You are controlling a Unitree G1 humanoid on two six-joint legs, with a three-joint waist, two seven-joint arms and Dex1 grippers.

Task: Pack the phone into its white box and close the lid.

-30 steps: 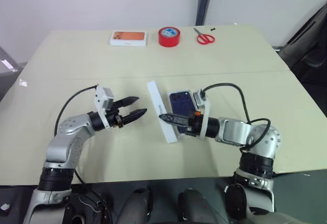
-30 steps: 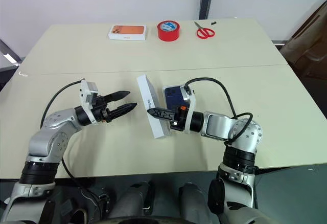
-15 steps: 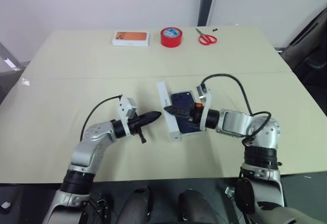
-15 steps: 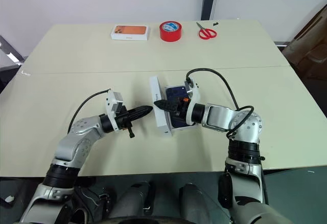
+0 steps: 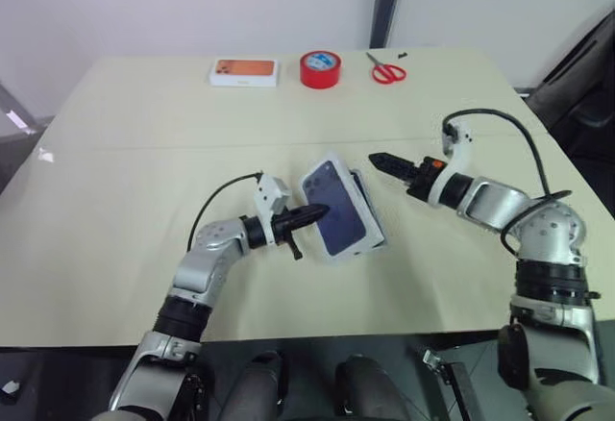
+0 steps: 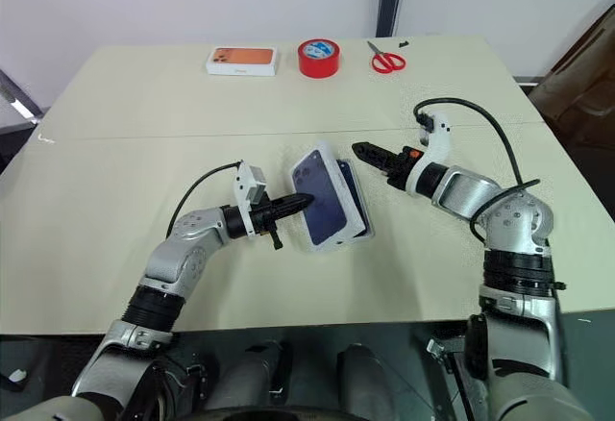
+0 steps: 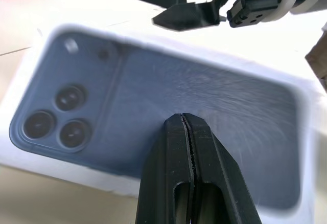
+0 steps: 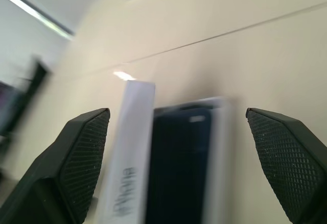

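The lid [image 5: 341, 227], its printed dark blue phone facing up, lies tilted over the white box [image 8: 218, 152] at the table's middle. Its white side wall [image 8: 127, 152] carries lettering. The phone [image 8: 176, 173] shows as a dark slab inside the box's rim, mostly covered by the lid. My left gripper [image 5: 315, 213] is shut, and its tip [image 7: 182, 117] rests against the lid's printed face. My right gripper [image 5: 380, 160] is open, off to the right of the box and apart from it, with nothing between its fingers [image 8: 82, 152].
At the table's far edge lie a white box with an orange picture [image 5: 244, 72], a red tape roll [image 5: 319, 68] and red scissors [image 5: 387, 72]. A seam [image 5: 144, 142] crosses the tabletop behind the box.
The right gripper let go of the lid, opened and drew back to the right. The lid tipped from standing on edge to leaning over the box. The left gripper shut and moved right onto the lid.
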